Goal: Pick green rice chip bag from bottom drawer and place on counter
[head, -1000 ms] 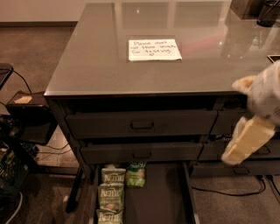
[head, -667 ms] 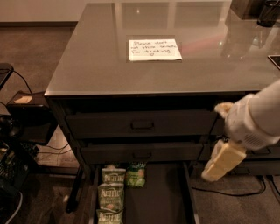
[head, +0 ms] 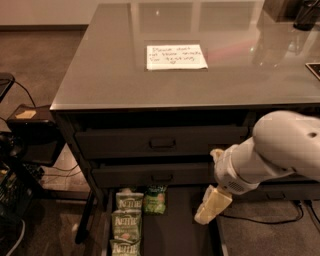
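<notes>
Glossy grey bench [head: 100, 75], paper note [head: 176, 57] at twelve o'clock. Gripper [head: 207, 210] hangs at five o'clock over the bottom drawer [head: 180, 232]; it's open.

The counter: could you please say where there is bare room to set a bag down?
The counter is bare left of the paper note and along its front edge; the far right corner is crowded with dark objects. The hand hovers over the bottom drawer at right, with bare drawer bottom between it and the green rice chip bag.
</notes>
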Available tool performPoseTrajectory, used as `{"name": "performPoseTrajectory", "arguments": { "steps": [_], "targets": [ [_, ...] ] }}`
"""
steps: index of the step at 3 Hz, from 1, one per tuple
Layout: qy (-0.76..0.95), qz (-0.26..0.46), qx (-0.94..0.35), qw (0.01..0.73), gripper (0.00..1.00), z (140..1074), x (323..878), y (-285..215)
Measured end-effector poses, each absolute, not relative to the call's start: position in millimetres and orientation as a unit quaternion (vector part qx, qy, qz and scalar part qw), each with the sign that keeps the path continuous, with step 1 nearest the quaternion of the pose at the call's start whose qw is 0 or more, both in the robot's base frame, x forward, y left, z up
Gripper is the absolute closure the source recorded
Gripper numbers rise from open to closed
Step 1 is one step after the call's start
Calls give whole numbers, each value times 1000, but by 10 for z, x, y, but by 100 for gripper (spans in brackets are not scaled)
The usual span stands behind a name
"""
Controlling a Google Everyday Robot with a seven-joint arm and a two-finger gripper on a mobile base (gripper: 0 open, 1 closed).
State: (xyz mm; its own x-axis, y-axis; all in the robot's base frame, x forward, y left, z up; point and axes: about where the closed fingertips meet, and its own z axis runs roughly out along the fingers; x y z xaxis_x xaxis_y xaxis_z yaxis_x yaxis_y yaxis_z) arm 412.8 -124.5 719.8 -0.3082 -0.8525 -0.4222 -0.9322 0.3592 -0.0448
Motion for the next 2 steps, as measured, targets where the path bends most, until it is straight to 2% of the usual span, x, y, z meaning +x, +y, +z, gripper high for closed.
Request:
{"name": "performPoseTrajectory", "arguments": {
  "steps": [2],
  "targets": [
    [806, 103, -550, 193, 0, 7027, 4165, -1272]
  ]
}}
